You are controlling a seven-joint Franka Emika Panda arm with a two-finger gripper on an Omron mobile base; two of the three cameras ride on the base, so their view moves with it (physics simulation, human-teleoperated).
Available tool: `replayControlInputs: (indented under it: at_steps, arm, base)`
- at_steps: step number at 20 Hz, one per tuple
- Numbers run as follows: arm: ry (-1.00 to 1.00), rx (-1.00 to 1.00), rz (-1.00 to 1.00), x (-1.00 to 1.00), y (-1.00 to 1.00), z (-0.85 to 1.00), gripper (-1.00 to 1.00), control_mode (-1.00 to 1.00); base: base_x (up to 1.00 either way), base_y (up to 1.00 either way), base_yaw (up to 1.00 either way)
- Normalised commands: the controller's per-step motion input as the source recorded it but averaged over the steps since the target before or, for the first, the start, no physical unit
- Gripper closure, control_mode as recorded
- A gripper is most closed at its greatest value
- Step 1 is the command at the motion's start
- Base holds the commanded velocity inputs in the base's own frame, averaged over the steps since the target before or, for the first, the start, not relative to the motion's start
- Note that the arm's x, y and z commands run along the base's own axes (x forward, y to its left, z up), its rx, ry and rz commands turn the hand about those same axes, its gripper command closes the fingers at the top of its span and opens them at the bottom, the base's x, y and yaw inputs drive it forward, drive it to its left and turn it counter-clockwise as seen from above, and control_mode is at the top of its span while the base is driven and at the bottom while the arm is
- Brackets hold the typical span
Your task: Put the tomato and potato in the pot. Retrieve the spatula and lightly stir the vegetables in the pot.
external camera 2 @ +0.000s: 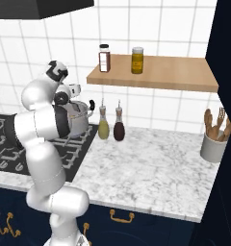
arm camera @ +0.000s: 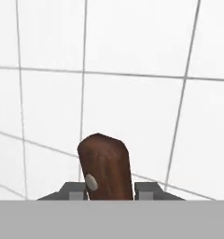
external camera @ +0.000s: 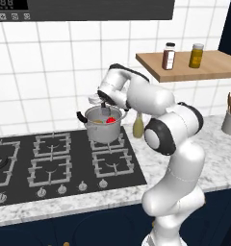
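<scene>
Both vegetables lie in the pot (external camera: 104, 126): tomato (external camera: 110, 120) red, potato (external camera: 97, 121) tan. Gripper (arm camera: 109, 189) is clamped on the spatula (arm camera: 106, 164) handle above it. Stir gently, blade low, clear of the rim.

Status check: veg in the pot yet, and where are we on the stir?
Done: the tomato and potato sit inside the pot on the back burner. In hand: the pincer is shut on the spatula handle, and in the left base view the blade dips into the pot. Left: the stirring itself; one frame can't show whether it has begun.
</scene>
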Motion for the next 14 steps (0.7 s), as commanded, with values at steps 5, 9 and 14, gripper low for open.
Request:
replayControlInputs:
  at_steps: [5,9,14]
  arm:
    - [-0.25,-0.11,0.00,-0.28,0.21,0.07,1.00,-1.00]
    - [-0.03,-0.08,0.00,-0.22,0.35,-0.02,1.00,-1.00]
    - [0.09,-0.04,0.00,0.00,0.22,-0.15,1.00,-1.00]
  base:
    - [0.00,0.00,0.00]
    - [0.00,0.00,0.00]
    - [0.00,0.00,0.00]
